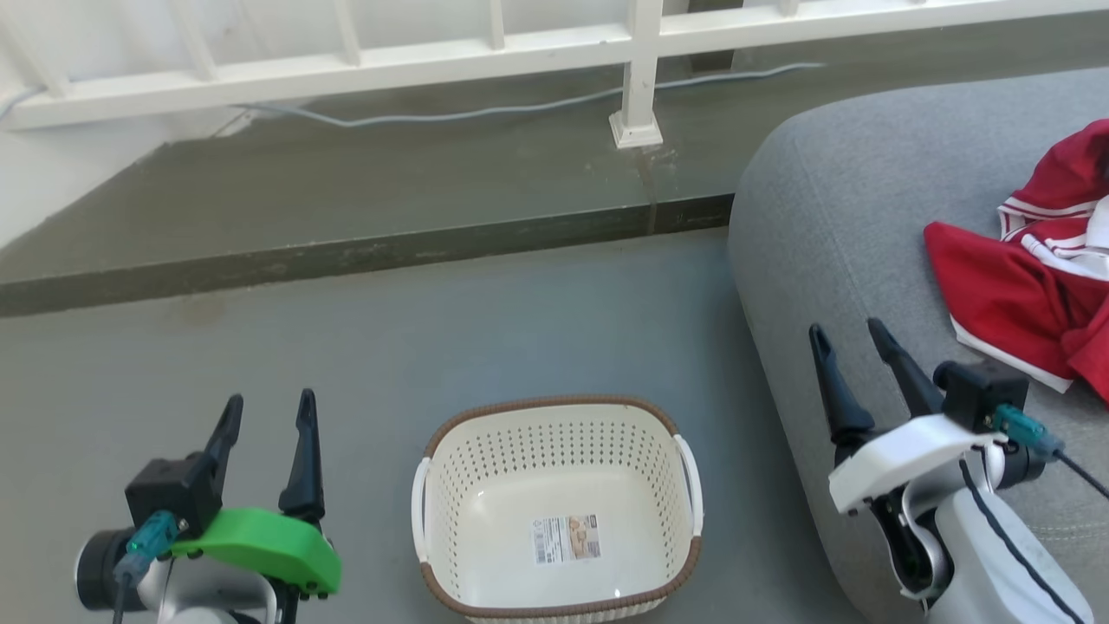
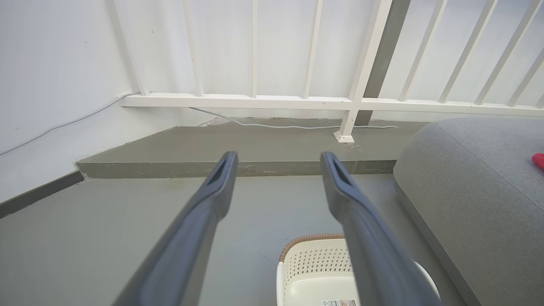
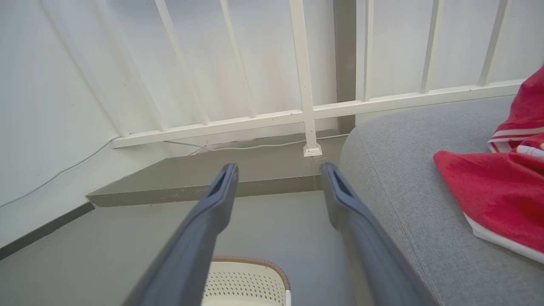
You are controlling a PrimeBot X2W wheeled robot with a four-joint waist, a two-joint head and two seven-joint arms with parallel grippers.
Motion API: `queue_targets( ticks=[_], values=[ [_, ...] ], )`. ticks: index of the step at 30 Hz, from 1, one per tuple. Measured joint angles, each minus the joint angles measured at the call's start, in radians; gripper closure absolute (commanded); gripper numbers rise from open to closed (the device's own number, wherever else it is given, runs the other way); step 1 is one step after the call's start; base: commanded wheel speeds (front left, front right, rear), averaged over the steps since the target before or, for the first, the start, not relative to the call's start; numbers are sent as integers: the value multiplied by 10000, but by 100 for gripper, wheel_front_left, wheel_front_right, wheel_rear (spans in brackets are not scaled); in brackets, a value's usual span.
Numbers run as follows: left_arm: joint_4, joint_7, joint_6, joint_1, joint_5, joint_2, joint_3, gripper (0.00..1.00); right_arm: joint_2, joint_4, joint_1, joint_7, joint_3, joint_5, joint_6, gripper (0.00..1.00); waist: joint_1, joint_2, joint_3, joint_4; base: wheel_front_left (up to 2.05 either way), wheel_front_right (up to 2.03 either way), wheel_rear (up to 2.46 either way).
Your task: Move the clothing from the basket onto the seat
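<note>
Clothing (image 1: 1022,286) lies in a rumpled red heap with white striped trim on the grey seat (image 1: 832,217), at about three o'clock in the head view and running off that edge, so its full extent cannot be told. The seat itself fills the stretch from two to five o'clock, its rounded edge dropping to the floor (image 1: 433,329). The basket (image 1: 554,406) stands on the floor at six o'clock, just beside the seat's lower edge but apart from it, and holds nothing but a label sticker (image 1: 566,539) on its bottom. Judging by that, the job is not yet done: no garment is in the basket, and what remains is to put the clothing from the seat into it. The right gripper (image 1: 846,327) hovers at four o'clock over the near edge of the seat, its two dark fingers spread and bare, with the clothing near it toward two o'clock yet untouched. The left gripper (image 1: 269,399) hangs at eight o'clock above the floor, to nine o'clock of the basket, its fingers likewise parted with nothing between them. Farther out, at twelve o'clock, a raised step carries a white railing (image 1: 485,52) with a pale cable (image 1: 485,111) trailing along its foot.
</note>
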Motion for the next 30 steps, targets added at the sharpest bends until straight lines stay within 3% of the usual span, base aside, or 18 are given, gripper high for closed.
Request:
queue_targets(
  ticks=[10,30],
  values=[
    [-77,4,0,625,188,-217,111,0,-136,-612,883,0,69,-151,-351,0,0,0,-383,-145,0,0,0],
    [-222,263,0,1080,711,-428,136,0,-372,-1818,1521,63,-29,-171,-612,0,0,0,-381,-82,0,0,0]
  ],
)
